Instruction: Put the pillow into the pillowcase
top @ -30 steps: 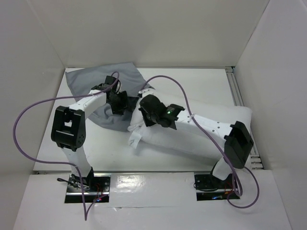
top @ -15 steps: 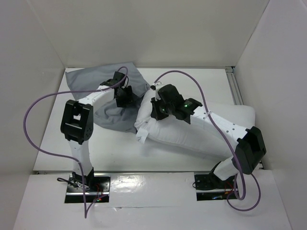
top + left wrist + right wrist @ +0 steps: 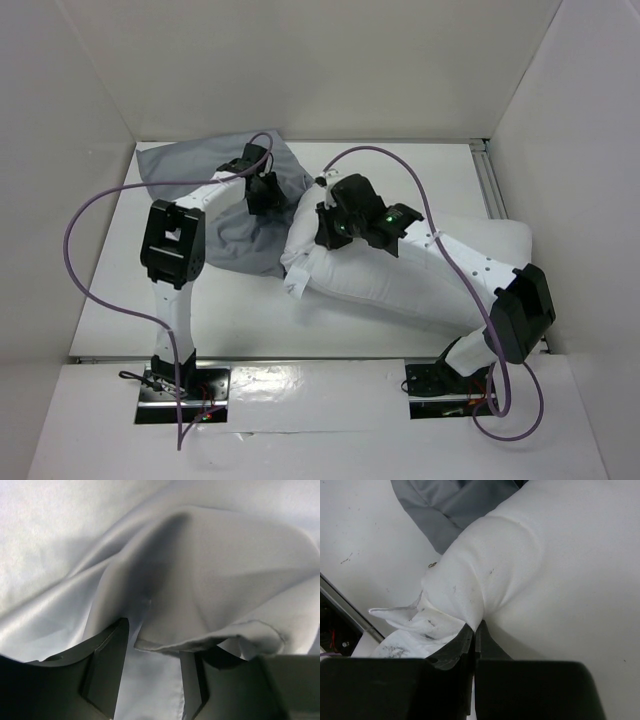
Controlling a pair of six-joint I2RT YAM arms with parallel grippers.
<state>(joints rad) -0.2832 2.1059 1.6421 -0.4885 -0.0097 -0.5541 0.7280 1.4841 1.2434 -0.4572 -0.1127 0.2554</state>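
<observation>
While the right wrist view is the clearest, start there: right gripper (image 3: 474,626) is clenched, fingers pressed flat together on a pinched fold of the pillow (image 3: 560,570); white fabric bunches up into the closed tips and creases fan out from them; one crumpled corner of the pillow sticks out just to one side of the fingers.

Just past that pinched end, a grey edge of the pillowcase (image 3: 445,510) lies on the table (image 3: 230,310), touching or slightly under the pillow's end.

From above, the rest of the pillow runs back from the right gripper under its own arm towards that arm's base side; a small tag (image 3: 293,287) hangs at the pillow corner nearest the bases.

Left gripper (image 3: 152,645) sits just beside the right one, down on the pillowcase's edge closest to the pillow; jaws stand apart, not clamped; a raised fold with a hemmed edge arches right over the fingers (image 3: 107,670), and flat grey cloth fills the gap between them. Cannot tell if the pads actually touch the fold; the view is too close and dark at the tips.

Outward from the left gripper, the pillowcase spreads wrinkled towards the far left corner of the table; a purple cable (image 3: 90,215) loops off the left arm over the table's left side.
</observation>
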